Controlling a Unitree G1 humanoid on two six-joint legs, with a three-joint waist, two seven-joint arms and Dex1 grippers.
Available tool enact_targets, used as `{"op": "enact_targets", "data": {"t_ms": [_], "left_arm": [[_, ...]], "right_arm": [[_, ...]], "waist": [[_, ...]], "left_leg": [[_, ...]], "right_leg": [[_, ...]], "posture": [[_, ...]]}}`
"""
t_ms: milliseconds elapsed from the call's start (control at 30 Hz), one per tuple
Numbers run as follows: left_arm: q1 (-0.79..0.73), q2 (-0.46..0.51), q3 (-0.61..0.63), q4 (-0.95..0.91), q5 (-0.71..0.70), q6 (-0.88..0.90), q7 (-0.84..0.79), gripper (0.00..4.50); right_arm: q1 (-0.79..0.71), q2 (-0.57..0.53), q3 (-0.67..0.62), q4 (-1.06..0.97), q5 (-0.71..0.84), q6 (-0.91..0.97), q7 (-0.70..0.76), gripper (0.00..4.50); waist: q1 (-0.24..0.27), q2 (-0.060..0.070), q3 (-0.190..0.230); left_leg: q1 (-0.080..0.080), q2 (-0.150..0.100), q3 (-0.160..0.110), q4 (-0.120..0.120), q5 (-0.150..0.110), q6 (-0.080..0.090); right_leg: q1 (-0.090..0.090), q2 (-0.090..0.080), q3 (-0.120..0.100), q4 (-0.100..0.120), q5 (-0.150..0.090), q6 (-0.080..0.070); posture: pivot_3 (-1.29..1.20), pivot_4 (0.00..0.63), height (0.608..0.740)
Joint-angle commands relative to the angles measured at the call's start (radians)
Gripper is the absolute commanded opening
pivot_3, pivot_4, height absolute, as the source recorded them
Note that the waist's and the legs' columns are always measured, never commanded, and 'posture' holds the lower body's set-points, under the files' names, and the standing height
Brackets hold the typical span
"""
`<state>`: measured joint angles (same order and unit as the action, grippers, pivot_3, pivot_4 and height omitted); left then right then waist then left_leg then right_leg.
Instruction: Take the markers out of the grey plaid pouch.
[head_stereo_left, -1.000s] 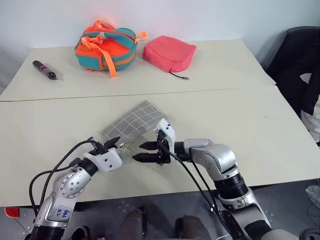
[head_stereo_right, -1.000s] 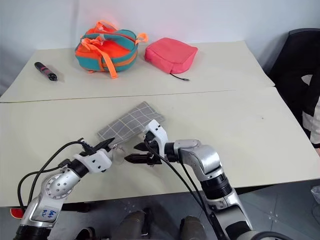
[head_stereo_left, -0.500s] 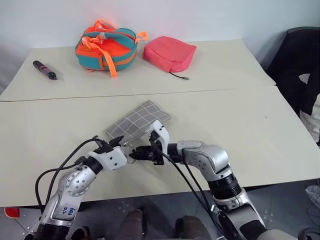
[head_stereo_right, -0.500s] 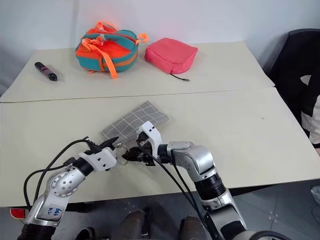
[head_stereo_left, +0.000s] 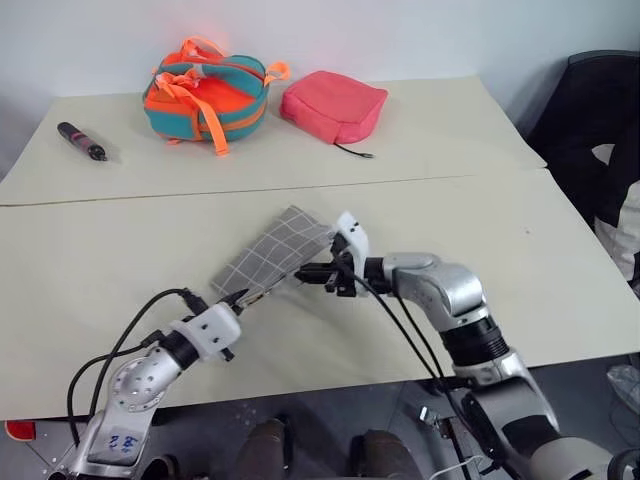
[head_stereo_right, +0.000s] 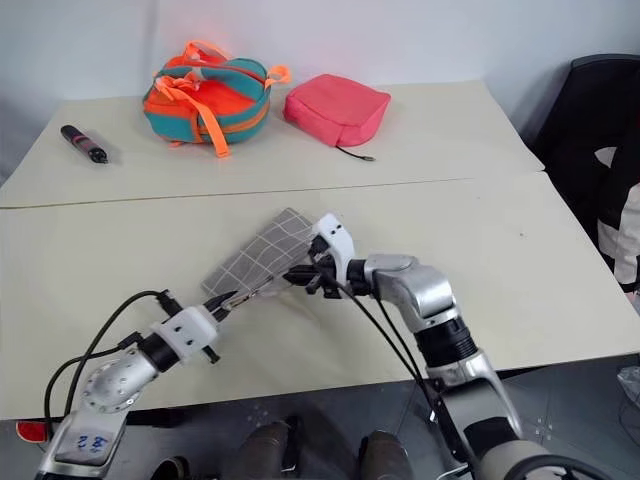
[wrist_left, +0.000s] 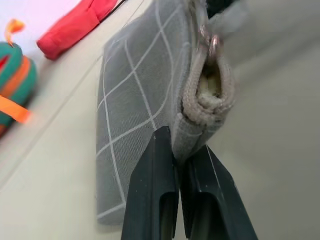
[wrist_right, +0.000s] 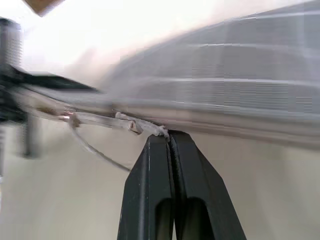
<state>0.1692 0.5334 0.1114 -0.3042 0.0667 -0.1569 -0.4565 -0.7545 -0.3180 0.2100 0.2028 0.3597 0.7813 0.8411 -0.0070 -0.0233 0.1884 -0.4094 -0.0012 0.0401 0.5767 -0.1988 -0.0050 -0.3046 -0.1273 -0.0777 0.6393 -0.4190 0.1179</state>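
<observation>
Grey plaid pouch (head_stereo_left: 272, 253) lies near the front-middle of the cream surface (head_stereo_left: 520, 270), angled, its near end lifted off the surface between the 2 grippers. Left gripper (head_stereo_left: 236, 297) is clamped on the pouch's near corner; in the left wrist view its 2 black fingers (wrist_left: 152, 190) press together on the fabric edge just under the zipper end, and the zipper pull (wrist_left: 214, 44) sits at the top of a small gap showing tan lining. Right gripper (head_stereo_left: 305, 272) has its fingers pressed tight together at the pouch's long zippered edge, on the side facing the robot's right; in the right wrist view the fingertips (wrist_right: 167, 142) meet right at the pale zipper seam, pinching the edge or something on it, can't tell which exactly. A thin ring-like wire loop (wrist_right: 92, 147) hangs off the seam just beside the tips. Pouch looks mostly zipped, only a small opening at the near end. Markers can't be seen; nothing of them pokes out of the opening.

Far side of the surface: teal-orange bag (head_stereo_left: 205, 85) with orange straps, pink pouch (head_stereo_left: 333, 105) just beside it on the robot's right, with a thin dark cord (head_stereo_left: 352, 150) trailing off it. Black-and-pink pen (head_stereo_left: 80, 141) lies well apart at the far left. A seam line crosses the surface between those items and the grey plaid pouch. Dark chair (head_stereo_left: 590, 120) stands off the right edge.
</observation>
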Motion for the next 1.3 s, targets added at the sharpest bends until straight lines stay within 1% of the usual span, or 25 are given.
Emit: {"op": "enact_targets", "data": {"t_ms": [33,167,233,300,433,500,533,567,600,633,700,767,800,867,933,1033,1067,1167,1233,1267,1300], "left_arm": [[0.042,0.038,0.087,-0.04,-0.098,-0.015,-0.05,0.0],[0.07,0.057,0.147,-0.046,-0.181,-0.016,-0.093,0.0],[0.079,0.058,0.165,-0.053,-0.265,0.017,-0.132,0.0],[0.075,0.068,0.168,-0.047,-0.265,0.014,-0.14,0.0],[0.058,0.056,0.165,-0.059,-0.312,0.06,-0.148,0.0],[0.056,0.052,0.165,-0.086,-0.367,0.124,-0.153,0.0],[0.053,0.048,0.169,-0.109,-0.429,0.19,-0.148,0.0],[0.053,0.049,0.177,-0.136,-0.515,0.259,-0.154,0.0],[0.053,0.055,0.185,-0.158,-0.585,0.324,-0.159,0.0],[0.055,0.064,0.193,-0.177,-0.637,0.375,-0.166,0.0],[0.053,0.085,0.215,-0.214,-0.743,0.473,-0.171,0.0],[0.046,0.106,0.234,-0.235,-0.798,0.542,-0.168,0.0],[0.039,0.114,0.251,-0.239,-0.852,0.588,-0.159,0.0],[0.025,0.125,0.272,-0.242,-0.908,0.64,-0.15,0.0],[-0.003,0.14,0.281,-0.25,-0.982,0.715,-0.127,0.0],[-0.038,0.177,0.229,-0.247,-1.061,0.871,-0.084,0.0],[-0.04,0.197,0.194,-0.253,-1.016,0.886,-0.08,0.0],[-0.09,0.164,0.134,-0.274,-1.004,0.899,-0.049,0.0],[-0.133,0.158,0.086,-0.268,-0.943,0.9,-0.015,0.0],[-0.159,0.152,0.068,-0.27,-0.939,0.912,-0.004,0.0],[-0.184,0.144,0.056,-0.272,-0.945,0.929,0.011,0.0]], "right_arm": [[-0.073,-0.074,-0.059,0.14,-0.052,-0.134,0.024,0.03],[-0.136,-0.149,-0.071,0.324,-0.103,-0.26,0.038,0.03],[-0.149,-0.172,-0.06,0.377,-0.125,-0.311,0.063,0.03],[-0.159,-0.173,-0.061,0.407,-0.133,-0.337,0.072,0.03],[-0.157,-0.172,-0.056,0.412,-0.14,-0.354,0.099,0.03],[-0.141,-0.182,-0.053,0.364,-0.127,-0.348,0.141,0.03],[-0.132,-0.194,-0.053,0.322,-0.114,-0.347,0.18,0.03],[-0.129,-0.209,-0.068,0.274,-0.061,-0.294,0.25,0.03],[-0.122,-0.227,-0.085,0.219,-0.006,-0.251,0.322,0.2],[-0.114,-0.249,-0.084,0.172,0.013,-0.247,0.374,0.43],[-0.118,-0.293,-0.075,0.111,0.041,-0.172,0.434,0.92],[-0.134,-0.306,-0.088,0.088,0.056,-0.153,0.453,1.62],[-0.164,-0.293,-0.124,0.105,0.075,-0.151,0.436,1.97],[-0.216,-0.276,-0.181,0.142,0.112,-0.125,0.409,1.97],[-0.249,-0.27,-0.207,0.176,0.108,-0.153,0.397,1.97],[-0.277,-0.255,-0.198,0.188,0.062,-0.246,0.389,1.97],[-0.288,-0.24,-0.206,0.197,0.062,-0.255,0.37,1.97],[-0.281,-0.198,-0.185,0.138,0.065,-0.272,0.365,1.97],[-0.27,-0.159,-0.183,0.074,0.095,-0.25,0.353,1.6],[-0.251,-0.151,-0.158,0.006,0.105,-0.24,0.373,1.44],[-0.231,-0.151,-0.133,-0.06,0.111,-0.238,0.401,1.11]], "waist": [[-0.001,0.0,0.0],[-0.002,-0.001,0.001],[0.003,-0.001,0.001],[0.001,-0.001,0.001],[-0.006,-0.001,0.001],[-0.006,-0.001,0.001],[-0.006,-0.001,0.001],[-0.006,-0.001,0.001],[-0.006,-0.001,0.002],[-0.004,-0.001,0.002],[-0.001,-0.001,0.002],[0.001,-0.001,0.003],[0.001,-0.001,0.003],[-0.004,0.0,0.003],[-0.004,0.0,0.003],[0.0,-0.001,0.003],[0.001,-0.001,0.003],[0.002,-0.001,0.003],[0.003,-0.001,0.003],[0.003,0.0,0.003],[0.005,0.0,0.003]], "left_leg": [[0.0,0.0,0.0,0.0,0.0,0.0],[-0.001,0.002,0.002,0.001,0.0,0.0],[-0.001,0.002,0.002,0.002,-0.001,0.002],[-0.002,0.003,0.003,0.003,-0.002,0.001],[-0.003,0.003,0.004,0.004,-0.002,0.001],[-0.003,0.004,0.004,0.004,-0.002,0.001],[-0.002,0.004,0.004,0.004,-0.002,0.001],[-0.003,0.004,0.003,0.004,-0.002,0.001],[-0.003,0.004,0.003,0.004,-0.002,0.001],[-0.004,0.004,0.003,0.004,-0.002,0.002],[-0.005,0.004,0.001,0.006,-0.003,0.002],[-0.005,0.004,0.001,0.006,-0.003,0.002],[-0.005,0.004,0.001,0.007,-0.003,0.002],[-0.005,0.004,0.001,0.008,-0.004,0.002],[-0.005,0.005,0.001,0.008,-0.003,0.002],[-0.005,0.006,0.001,0.008,-0.004,0.001],[-0.005,0.007,0.001,0.009,-0.004,0.001],[-0.006,0.008,0.002,0.01,-0.005,0.001],[-0.007,0.009,0.002,0.012,-0.005,0.001],[-0.009,0.01,0.001,0.014,-0.005,0.001],[-0.011,0.012,0.001,0.015,-0.005,0.001]], "right_leg": [[0.0,0.0,0.0,0.0,0.0,0.0],[0.0,0.002,0.0,-0.002,0.0,0.0],[0.0,0.001,0.0,-0.003,0.0,0.0],[0.001,0.002,0.0,-0.004,0.0,0.001],[0.001,0.003,0.0,-0.004,0.001,0.001],[0.001,0.003,0.0,-0.004,0.001,0.001],[0.001,0.003,0.0,-0.004,0.001,0.001],[0.0,0.003,0.0,-0.004,0.001,0.001],[0.0,0.003,0.0,-0.004,0.001,0.001],[0.0,0.002,0.0,-0.004,0.001,0.001],[0.001,0.002,0.0,-0.005,0.001,0.001],[0.001,0.002,0.0,-0.006,0.001,0.001],[0.002,0.003,0.0,-0.007,0.001,0.001],[0.002,0.003,0.0,-0.007,0.001,0.002],[0.002,0.004,0.0,-0.007,0.002,0.002],[0.003,0.007,0.0,-0.01,0.002,0.002],[0.003,0.01,0.001,-0.011,0.002,0.002],[0.004,0.012,0.002,-0.012,0.003,0.003],[0.003,0.013,0.003,-0.012,0.003,0.003],[0.002,0.013,0.003,-0.012,0.004,0.002],[0.001,0.014,0.003,-0.012,0.004,0.001]], "posture": [[0.0,0.15,0.74],[0.0,0.15,0.74],[0.0,0.15,0.74],[0.0,0.15,0.74],[0.0,0.15,0.74],[0.0,0.15,0.74],[0.0,0.15,0.74],[0.0,0.15,0.74],[0.0,0.15,0.74],[0.0,0.15,0.74],[0.0,0.15,0.74],[0.0,0.15,0.74],[0.0,0.15,0.74],[0.0,0.15,0.74],[0.0,0.15,0.74],[0.0,0.15,0.74],[0.0,0.15,0.74],[0.0,0.15,0.74],[0.0,0.15,0.74],[0.0,0.15,0.74],[0.0,0.15,0.74]]}}
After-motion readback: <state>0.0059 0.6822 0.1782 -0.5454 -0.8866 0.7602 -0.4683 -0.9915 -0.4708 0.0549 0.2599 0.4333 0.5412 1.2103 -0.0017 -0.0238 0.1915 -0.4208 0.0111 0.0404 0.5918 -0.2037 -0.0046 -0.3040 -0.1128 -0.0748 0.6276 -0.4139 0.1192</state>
